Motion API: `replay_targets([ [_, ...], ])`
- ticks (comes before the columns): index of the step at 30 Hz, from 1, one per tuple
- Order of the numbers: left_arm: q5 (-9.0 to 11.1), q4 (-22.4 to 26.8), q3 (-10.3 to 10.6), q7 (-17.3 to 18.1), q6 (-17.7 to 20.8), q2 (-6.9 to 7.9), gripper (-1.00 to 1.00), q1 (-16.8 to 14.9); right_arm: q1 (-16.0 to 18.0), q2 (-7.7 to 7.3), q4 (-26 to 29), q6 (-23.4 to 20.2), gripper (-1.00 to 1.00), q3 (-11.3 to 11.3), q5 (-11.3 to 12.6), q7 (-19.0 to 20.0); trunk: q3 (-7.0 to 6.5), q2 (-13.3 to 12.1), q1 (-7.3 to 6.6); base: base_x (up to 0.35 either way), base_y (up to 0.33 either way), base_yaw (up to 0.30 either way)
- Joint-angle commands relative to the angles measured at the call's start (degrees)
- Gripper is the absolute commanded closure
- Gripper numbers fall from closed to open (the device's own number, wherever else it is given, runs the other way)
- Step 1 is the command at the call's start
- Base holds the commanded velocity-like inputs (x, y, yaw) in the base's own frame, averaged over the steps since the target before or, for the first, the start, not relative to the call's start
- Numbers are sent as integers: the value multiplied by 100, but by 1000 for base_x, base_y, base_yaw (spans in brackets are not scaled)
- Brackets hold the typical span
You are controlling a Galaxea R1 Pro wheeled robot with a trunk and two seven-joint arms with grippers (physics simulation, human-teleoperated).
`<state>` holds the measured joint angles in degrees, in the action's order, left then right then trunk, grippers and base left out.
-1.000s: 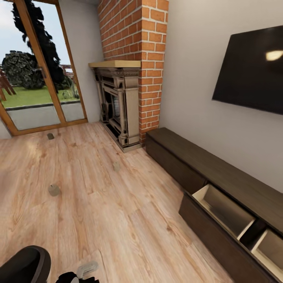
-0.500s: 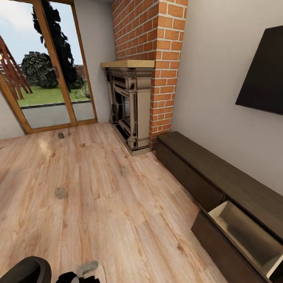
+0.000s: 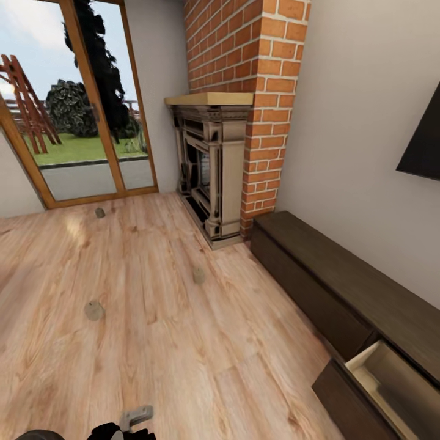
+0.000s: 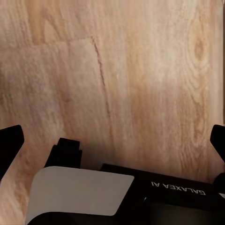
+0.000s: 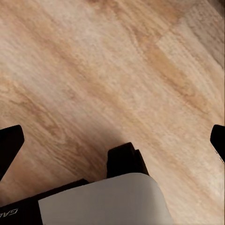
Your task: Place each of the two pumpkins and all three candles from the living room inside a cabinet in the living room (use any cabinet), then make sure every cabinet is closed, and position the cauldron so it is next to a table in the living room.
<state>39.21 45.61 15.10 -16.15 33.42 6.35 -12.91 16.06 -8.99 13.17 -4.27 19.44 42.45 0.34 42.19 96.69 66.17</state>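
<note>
Three candles stand on the wooden floor in the head view: one (image 3: 94,311) at the near left, one (image 3: 199,275) in front of the fireplace, and one (image 3: 99,212) far off by the glass door. The long dark brown cabinet (image 3: 318,278) runs along the right wall, and one of its fronts (image 3: 391,385) is pulled out, showing a pale interior. My left gripper (image 4: 112,143) and right gripper (image 5: 112,140) hang open over bare floor with nothing between their fingers. The pumpkins are out of view, and the cauldron's black rim just shows at the bottom left edge.
A brick chimney with a beige ornate fireplace (image 3: 211,171) stands at the cabinet's far end. A wood-framed glass door (image 3: 79,122) is at the back left. A black wall screen (image 3: 425,146) hangs above the cabinet. Wooden floor (image 3: 153,354) spreads between me and the candles.
The camera has swung left, so the fireplace, cabinet and candles sit further right in the picture and the open front is near the lower right corner. Nothing on the floor has moved.
</note>
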Motion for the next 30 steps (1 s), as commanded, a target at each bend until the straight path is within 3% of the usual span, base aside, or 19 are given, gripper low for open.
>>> replay_targets([
  [1,60,10,28,-55,7,7,-100,-4,2,-5,9,-15,-100,47,25,17,5,2,3,331,0,7],
  [15,54,10,37,-61,7,-2,-100,-1,2,-6,10,-10,-100,86,26,3,5,2,3,331,0,6],
  [23,50,10,37,-62,7,-2,-100,-1,2,-6,10,-13,-100,80,30,28,-11,2,3,331,0,190],
  [30,51,10,33,-63,7,-2,-100,-2,2,-6,58,-15,-100,84,26,43,-14,2,3,331,0,39],
])
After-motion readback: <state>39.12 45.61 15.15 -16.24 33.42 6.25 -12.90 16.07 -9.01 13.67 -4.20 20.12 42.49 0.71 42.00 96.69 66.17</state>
